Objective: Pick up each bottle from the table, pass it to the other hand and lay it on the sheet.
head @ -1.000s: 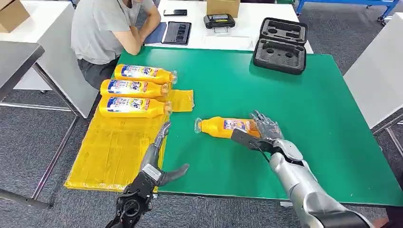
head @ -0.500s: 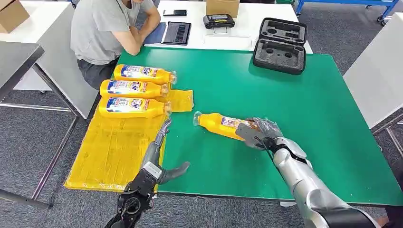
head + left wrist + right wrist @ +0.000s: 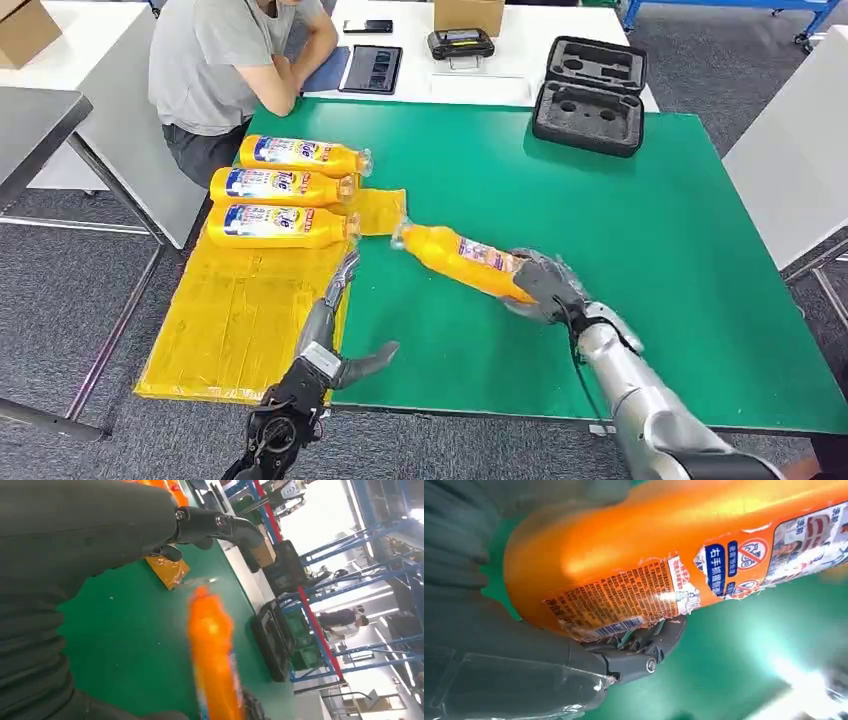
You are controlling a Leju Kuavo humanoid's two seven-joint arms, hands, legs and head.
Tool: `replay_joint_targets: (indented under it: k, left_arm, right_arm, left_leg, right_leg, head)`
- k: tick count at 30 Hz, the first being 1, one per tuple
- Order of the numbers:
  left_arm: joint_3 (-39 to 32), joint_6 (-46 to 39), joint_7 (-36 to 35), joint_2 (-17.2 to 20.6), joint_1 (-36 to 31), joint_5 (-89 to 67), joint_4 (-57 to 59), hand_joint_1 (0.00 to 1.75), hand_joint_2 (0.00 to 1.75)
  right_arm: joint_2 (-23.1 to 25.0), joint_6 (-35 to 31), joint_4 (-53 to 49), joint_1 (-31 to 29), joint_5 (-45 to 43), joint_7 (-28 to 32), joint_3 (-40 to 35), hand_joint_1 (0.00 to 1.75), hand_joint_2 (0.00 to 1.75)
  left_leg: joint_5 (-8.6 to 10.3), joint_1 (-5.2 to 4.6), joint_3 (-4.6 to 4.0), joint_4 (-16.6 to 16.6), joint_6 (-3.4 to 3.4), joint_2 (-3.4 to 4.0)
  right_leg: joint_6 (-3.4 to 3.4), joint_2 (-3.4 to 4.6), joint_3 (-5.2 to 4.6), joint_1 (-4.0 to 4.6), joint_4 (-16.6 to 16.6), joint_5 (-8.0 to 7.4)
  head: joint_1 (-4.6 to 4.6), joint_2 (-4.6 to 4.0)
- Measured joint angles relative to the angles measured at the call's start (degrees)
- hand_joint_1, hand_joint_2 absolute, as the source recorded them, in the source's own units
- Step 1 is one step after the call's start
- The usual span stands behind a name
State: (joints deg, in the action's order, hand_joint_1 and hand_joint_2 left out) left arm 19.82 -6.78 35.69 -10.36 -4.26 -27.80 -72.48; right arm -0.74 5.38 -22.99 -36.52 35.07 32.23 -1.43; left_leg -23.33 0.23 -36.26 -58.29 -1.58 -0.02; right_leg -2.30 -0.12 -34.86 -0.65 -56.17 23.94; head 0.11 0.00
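My right hand [image 3: 545,286] grips the base of an orange bottle [image 3: 462,260] and holds it tilted above the green table [image 3: 660,230], cap end pointing left toward the yellow sheet [image 3: 240,310]. The right wrist view has the same bottle [image 3: 664,565] close up, with the fingers [image 3: 634,655] wrapped under its base. My left hand [image 3: 335,325] hangs at the sheet's right edge with fingers spread and nothing in it. In the left wrist view the bottle [image 3: 212,650] is blurred beyond the left hand's fingers [image 3: 220,525]. Three orange bottles [image 3: 280,187] lie side by side at the sheet's far end.
A person in a grey shirt [image 3: 215,60] sits at the table's far left corner. An open black foam case [image 3: 590,95] lies at the table's far edge. A tablet [image 3: 372,68] and a small device [image 3: 461,44] rest on the white table behind.
My right hand has kept hold of the bottle, lifted its base off the table and swung its cap end left toward the sheet. The left hand has stayed in place.
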Motion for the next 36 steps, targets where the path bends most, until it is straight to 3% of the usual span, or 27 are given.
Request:
replay_joint_targets:
  k: [10,15,20,26,36]
  left_arm:
    - [-0.6,-2.9,0.9,-0.3,-0.1,3.6,0.0,0.00,1.75]
    - [-0.8,-4.0,1.4,-0.4,-0.1,8.7,0.0,0.00,1.75]
    - [-1.0,2.1,0.0,-0.5,-0.4,19.2,0.7,0.00,1.75]
    - [-1.2,5.6,0.0,-0.7,-2.1,24.2,3.9,0.00,1.75]
    - [-0.8,8.8,1.3,-0.7,-4.0,26.2,7.1,0.00,1.75]
  right_arm:
    - [1.7,2.3,-1.9,3.1,-11.7,6.5,6.9,1.75,1.75]
    - [2.9,5.8,-6.0,8.3,-21.3,7.5,8.6,1.75,1.75]
    - [5.8,10.2,-15.1,14.8,-29.4,7.6,6.8,1.75,1.75]
    - [8.6,11.4,-22.4,19.9,-31.0,7.6,1.5,1.75,1.75]
    - [9.5,11.4,-25.5,22.3,-32.5,7.6,-1.8,1.75,1.75]
  left_leg:
    - [0.00,0.00,-0.04,0.0,0.00,-0.04]
    - [-0.01,0.00,-0.05,0.0,0.00,-0.13]
    - [-0.02,0.03,-0.06,0.0,0.01,-0.11]
    - [-0.01,0.05,-0.06,0.0,0.02,-0.11]
    - [-0.01,0.00,-0.07,0.0,0.00,-0.13]
  right_leg:
    - [0.00,-0.08,-0.01,-0.01,0.0,0.01]
    - [0.00,-0.08,-0.01,0.00,0.0,0.01]
    - [0.02,-0.06,-0.06,0.04,0.0,0.03]
    - [0.04,-0.06,-0.07,0.03,0.0,0.04]
    - [0.02,-0.07,-0.06,-0.01,0.0,0.02]
  head:
    - [0.02,0.00]
    - [-0.02,0.00]
    - [-0.02,0.00]
    - [0.00,0.00]
    - [-0.02,0.00]
